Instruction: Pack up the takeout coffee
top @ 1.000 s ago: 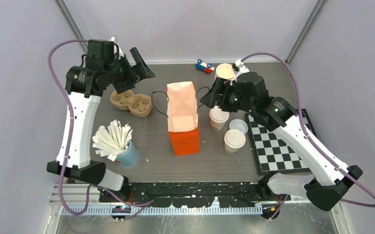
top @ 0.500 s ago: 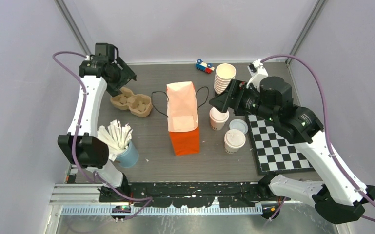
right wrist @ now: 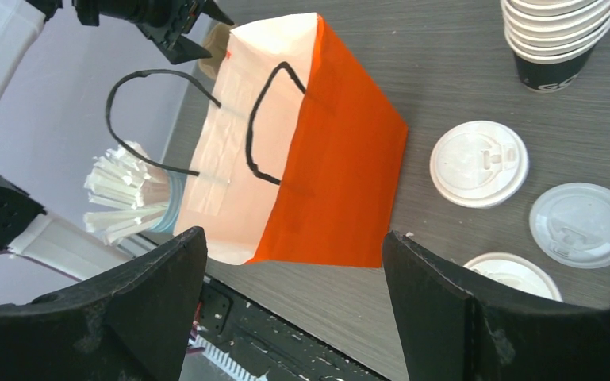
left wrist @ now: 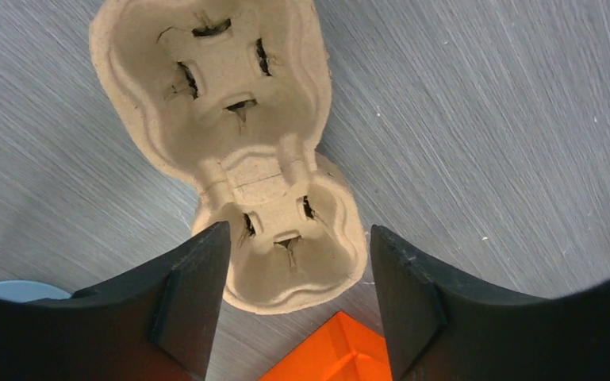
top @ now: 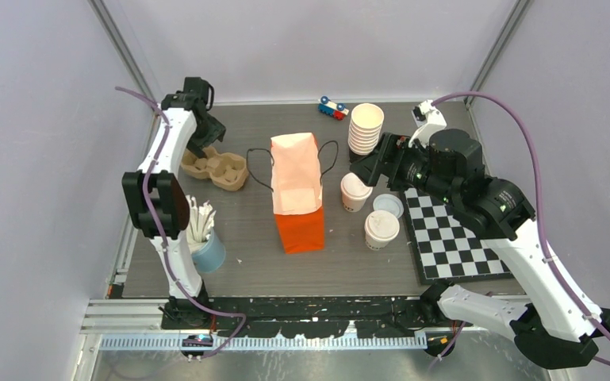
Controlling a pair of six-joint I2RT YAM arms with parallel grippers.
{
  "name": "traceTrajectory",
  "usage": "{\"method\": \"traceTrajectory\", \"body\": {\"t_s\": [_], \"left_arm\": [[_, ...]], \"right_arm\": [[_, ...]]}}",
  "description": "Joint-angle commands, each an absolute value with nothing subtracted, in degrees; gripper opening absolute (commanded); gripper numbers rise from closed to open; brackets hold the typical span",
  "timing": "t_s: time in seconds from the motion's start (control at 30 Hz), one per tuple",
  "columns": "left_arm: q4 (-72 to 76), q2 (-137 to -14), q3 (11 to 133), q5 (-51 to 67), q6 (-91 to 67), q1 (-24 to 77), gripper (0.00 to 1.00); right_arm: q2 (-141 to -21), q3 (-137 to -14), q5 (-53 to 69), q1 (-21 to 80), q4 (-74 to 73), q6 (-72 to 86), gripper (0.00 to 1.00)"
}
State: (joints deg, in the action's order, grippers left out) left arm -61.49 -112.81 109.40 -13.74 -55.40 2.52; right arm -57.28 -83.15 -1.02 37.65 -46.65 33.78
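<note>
Swung in over the cardboard carrier (left wrist: 230,103) since a second ago, the left tool (left wrist: 297,270) has narrowed, yet its jaws stand apart, flanking one end well. I cannot tell whether they touch it. The right tool (right wrist: 292,238), drawn back slightly, gapes wide and empty. Two lidded takeout coffee cups (top: 354,193) sit on the counter (top: 246,262) at 3 and 4 o'clock of the upright orange bag (top: 297,194) — a loose lid (top: 388,205) between them.

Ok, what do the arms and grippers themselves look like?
The left arm and right arm have white links, black joints and a looping purple cable each. The left gripper and right gripper have broad matte-black fingers.
</note>
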Motion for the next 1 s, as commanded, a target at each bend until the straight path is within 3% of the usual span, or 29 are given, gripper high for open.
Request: {"method": "traceTrajectory", "body": {"t_s": [0.0, 0.97], "left_arm": [[-57.6, -110.7, 105.4, -14.6, -59.4, 1.2, 0.64], [-53.3, -112.3, 99.1, -9.6, -60.3, -1.8, 0.50]], "right_arm": [[-57.7, -86.2, -5.4, 37.7, -47.5, 31.2, 0.85], [-59.9, -85.7, -8.2, 37.6, -46.5, 31.6, 0.85]]}}
